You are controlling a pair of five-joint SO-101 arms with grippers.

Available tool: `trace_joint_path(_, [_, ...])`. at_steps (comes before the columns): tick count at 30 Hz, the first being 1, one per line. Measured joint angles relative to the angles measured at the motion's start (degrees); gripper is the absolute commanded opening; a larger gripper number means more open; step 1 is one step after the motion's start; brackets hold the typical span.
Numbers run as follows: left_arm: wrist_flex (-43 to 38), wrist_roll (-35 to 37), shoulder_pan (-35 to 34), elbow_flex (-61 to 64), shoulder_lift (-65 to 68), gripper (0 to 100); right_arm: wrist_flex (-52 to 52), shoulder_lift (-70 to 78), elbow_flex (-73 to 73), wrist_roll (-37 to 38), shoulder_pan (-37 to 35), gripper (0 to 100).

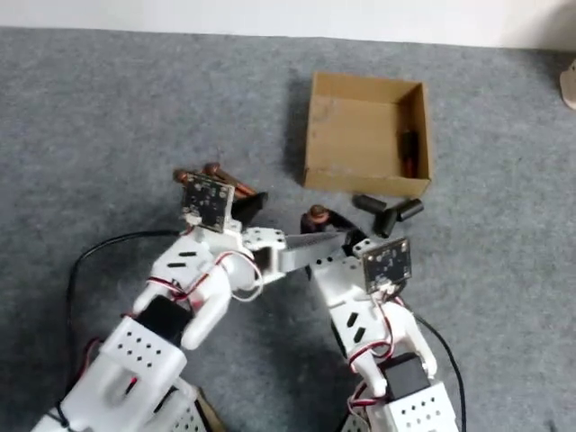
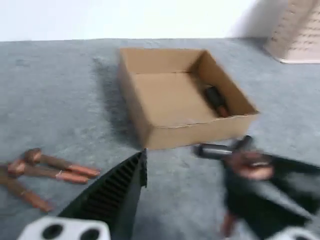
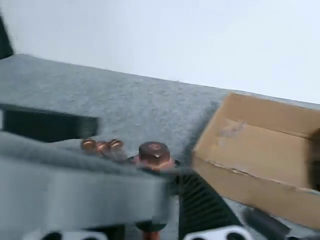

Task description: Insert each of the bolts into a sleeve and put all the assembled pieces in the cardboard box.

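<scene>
High view looks down; both wrist views, low and near, share the cardboard box (image 2: 200,132)

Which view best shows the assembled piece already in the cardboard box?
Left wrist view: it looks into the cardboard box at the assembled piece against a side wall. High view has it shadowed. Right wrist view sees the box's outside.

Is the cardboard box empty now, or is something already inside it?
Not empty. One dark piece with a copper-coloured end lies inside the cardboard box, along one wall.
</scene>
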Motion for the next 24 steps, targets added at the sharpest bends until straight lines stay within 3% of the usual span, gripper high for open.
trace_joint_path(5, [0.09, 0.09, -6.15, 1.41, 0.09, 63, -0.09, -0.09, 0.0, 0.35, 2.64, 0.4])
trace_joint_path(11, [0.18, 0.0, -7.56, 2.99, 0.18, 63, 2.37, 2.46, 0.09, 4.57, 6.51, 0.4])
trace_joint_path(15, [0.79, -0.35, -7.65, 3.78, 1.14, 63, 3.43, 11.69, -2.64, 4.48, 9.05, 0.4])
trace_joint_path(24, [0.79, -0.44, -7.91, 4.4, 1.23, 63, 0.88, 39.82, -24.44, 3.96, 15.47, 0.4])
